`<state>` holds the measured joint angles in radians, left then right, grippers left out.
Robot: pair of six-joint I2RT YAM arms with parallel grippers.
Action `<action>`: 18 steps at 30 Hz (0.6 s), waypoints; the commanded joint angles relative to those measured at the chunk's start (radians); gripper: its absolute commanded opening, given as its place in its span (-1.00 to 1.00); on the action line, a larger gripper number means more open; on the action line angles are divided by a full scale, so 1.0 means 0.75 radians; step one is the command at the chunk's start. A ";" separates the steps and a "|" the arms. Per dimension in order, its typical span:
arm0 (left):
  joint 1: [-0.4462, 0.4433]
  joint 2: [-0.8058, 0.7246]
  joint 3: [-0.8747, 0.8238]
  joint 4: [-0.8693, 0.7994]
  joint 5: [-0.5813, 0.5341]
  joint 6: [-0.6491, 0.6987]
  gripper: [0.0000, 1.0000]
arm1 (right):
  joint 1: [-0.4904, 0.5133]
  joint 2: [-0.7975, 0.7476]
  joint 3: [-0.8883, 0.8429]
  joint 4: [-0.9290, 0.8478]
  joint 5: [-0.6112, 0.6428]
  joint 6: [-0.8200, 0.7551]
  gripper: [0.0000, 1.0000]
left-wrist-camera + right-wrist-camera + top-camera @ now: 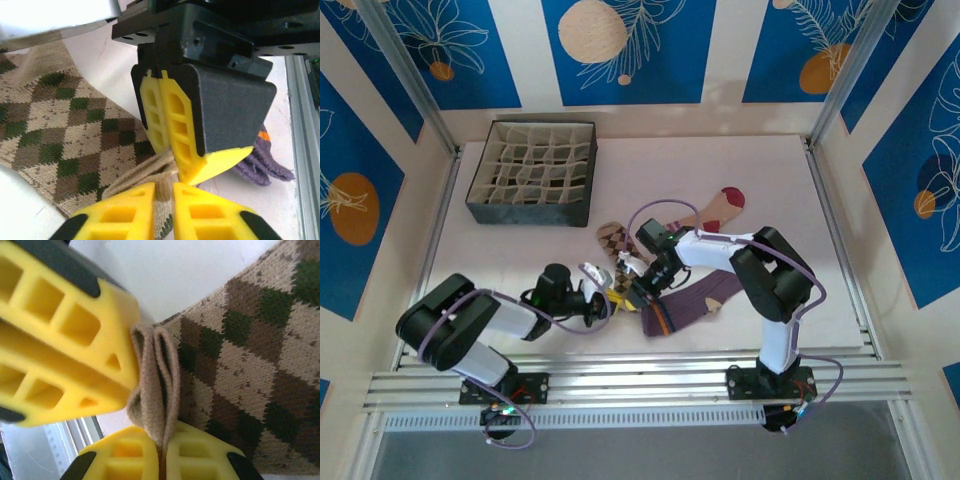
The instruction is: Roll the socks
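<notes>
Where the two arms meet just below the middle of the top view, the checkered sock [612,242] lies on the surface [520,250], its tan cuff [152,385] bunched into a fold. The left fingers [125,215] pinch that fold, and the right fingers [200,460] pinch it from the opposite side, tips close together. The purple sock [695,297] lies just right of them, with the cream sock [715,207] above it.

Top view: left gripper [608,300] and right gripper [632,287] cover the near end of the checkered sock [611,240], grip too small to read. Right arm [770,275] hides part of the purple sock [695,297] and one end of the striped sock [715,208]. Right wrist view: left gripper large and clear, cut off at the left edge.
</notes>
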<state>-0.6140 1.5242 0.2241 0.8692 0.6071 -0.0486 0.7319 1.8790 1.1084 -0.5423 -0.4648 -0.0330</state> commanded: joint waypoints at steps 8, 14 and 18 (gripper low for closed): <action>-0.014 0.112 0.039 0.047 -0.074 -0.131 -1.00 | -0.098 -0.114 -0.060 0.098 -0.058 0.115 -0.21; -0.014 0.117 0.068 -0.065 -0.156 -0.212 -1.00 | -0.107 -0.185 -0.121 0.177 0.100 0.246 -0.20; -0.013 0.094 0.094 -0.145 -0.187 -0.226 -1.00 | -0.087 -0.154 -0.108 0.182 0.194 0.314 -0.24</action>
<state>-0.6159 1.6054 0.2745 0.8383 0.5140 -0.1936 0.6544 1.7565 1.0332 -0.4145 -0.3756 0.1410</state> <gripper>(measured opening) 0.040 0.382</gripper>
